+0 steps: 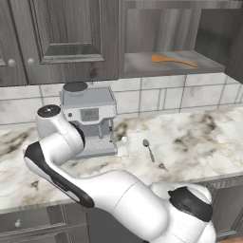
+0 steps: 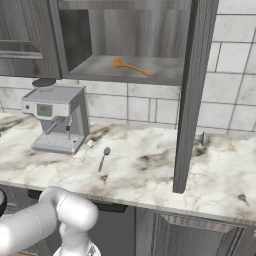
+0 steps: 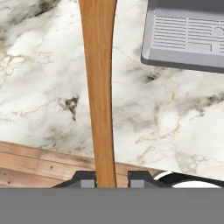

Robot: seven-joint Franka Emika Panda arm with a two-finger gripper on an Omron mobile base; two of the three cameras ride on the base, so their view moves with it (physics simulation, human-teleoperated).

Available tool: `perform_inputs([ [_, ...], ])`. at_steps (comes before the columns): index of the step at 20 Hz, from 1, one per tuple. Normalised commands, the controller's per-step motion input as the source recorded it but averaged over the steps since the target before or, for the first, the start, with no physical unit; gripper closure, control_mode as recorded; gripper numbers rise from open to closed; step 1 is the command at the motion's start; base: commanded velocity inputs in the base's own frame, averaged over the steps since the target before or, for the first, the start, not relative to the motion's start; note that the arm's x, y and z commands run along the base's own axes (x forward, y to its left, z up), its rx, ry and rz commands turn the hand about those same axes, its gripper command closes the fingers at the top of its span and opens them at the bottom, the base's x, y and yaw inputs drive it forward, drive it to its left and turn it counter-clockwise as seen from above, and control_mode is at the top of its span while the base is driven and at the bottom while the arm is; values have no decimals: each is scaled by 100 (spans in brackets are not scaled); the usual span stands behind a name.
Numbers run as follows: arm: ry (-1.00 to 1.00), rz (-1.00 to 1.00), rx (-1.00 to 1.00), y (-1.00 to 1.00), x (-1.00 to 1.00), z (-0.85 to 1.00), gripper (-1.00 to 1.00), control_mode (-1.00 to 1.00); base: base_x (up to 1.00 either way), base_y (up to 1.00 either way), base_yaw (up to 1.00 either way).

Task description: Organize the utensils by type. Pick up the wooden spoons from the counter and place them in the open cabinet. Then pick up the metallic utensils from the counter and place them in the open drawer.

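**Second wooden spoon in the grip, cabinet door in the way**

In the hand view the gripper (image 3: 112,180) pinches the handle of a wooden spoon (image 3: 99,87) between its two finger tips, and the handle runs up and away over the marble counter (image 3: 39,87). To its right sits the grey drip tray of the espresso machine (image 3: 188,39).

In the left base view, the espresso machine stands at the left of the counter, then the pale silvery spoon (image 1: 126,145) and the darker grey spoon (image 1: 149,149) lie just beside each other. Above and to the right, the other wooden spoon (image 1: 173,60) lies on the shelf of the open cabinet (image 1: 142,64).

The long handle sticks far out past the fingers, so a swing upward could likely knock it against the machine or the open cabinet door (image 2: 192,95), twisting it in the pinch or pulling it loose. A low carry might also sweep the silvery spoons aside.
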Motion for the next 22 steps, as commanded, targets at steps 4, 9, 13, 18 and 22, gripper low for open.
perform_inputs([
  [4,-15,0,4,-39,-27,75,100,-100,0,0,0],
  [9,-15,0,2,-38,-36,46,100,-100,0,0,0],
  [13,-11,0,0,-47,-1,2,100,-100,0,0,0],
  [18,-1,0,1,-95,4,0,100,-100,0,0,0],
  [22,0,0,5,-85,17,0,100,-100,0,0,0],
])
